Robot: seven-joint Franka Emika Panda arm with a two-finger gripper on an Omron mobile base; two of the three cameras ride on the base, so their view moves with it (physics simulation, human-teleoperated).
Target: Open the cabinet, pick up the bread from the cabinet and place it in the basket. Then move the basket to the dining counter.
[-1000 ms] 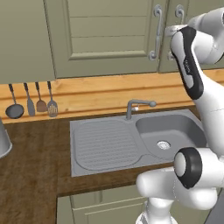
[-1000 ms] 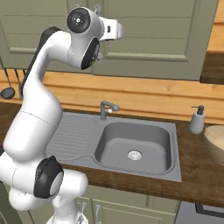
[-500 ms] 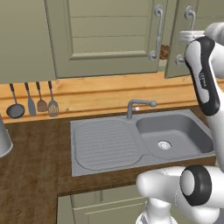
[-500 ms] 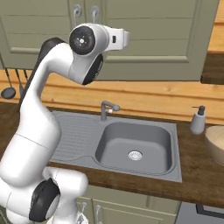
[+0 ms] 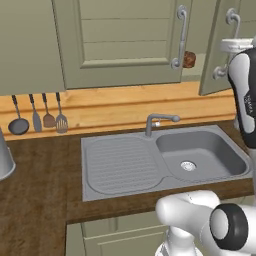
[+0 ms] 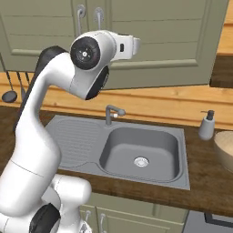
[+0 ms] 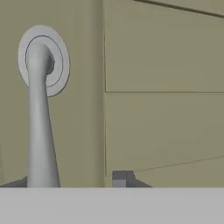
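The cabinet (image 5: 125, 35) is the big sage-green thing above the sink (image 5: 165, 160). Its right-hand door (image 5: 214, 50) stands swung out toward the robot, so there's a gap into the inside. In the right base view that open door is a wide panel behind the arm.

The basket (image 6: 226, 150) sits on the counter (image 6: 205, 182) to the right of the sink, past the soap bottle (image 6: 207, 126). It's cut off by the picture edge, so you only get a slice of the rim.

In the hand view, the door's grey bar handle (image 7: 41, 131) runs lengthwise up the picture. The hand (image 7: 70, 181) is right at it, tips either side of the bar with room to spare. So it's partly open and, as far as I can tell, gripping nothing, though the left tip is barely visible.

The bread (image 5: 189, 59) is the dark brown lump on the shelf in that gap. The key bit is that it lies behind the open door and to the hand's left, deeper in. The hand has to come round the door edge to get at it. It's roundish, so there's no real long axis to line up with. The closed door's handle (image 5: 181, 37) covers part of it, and the shelf under it is hard to make out.
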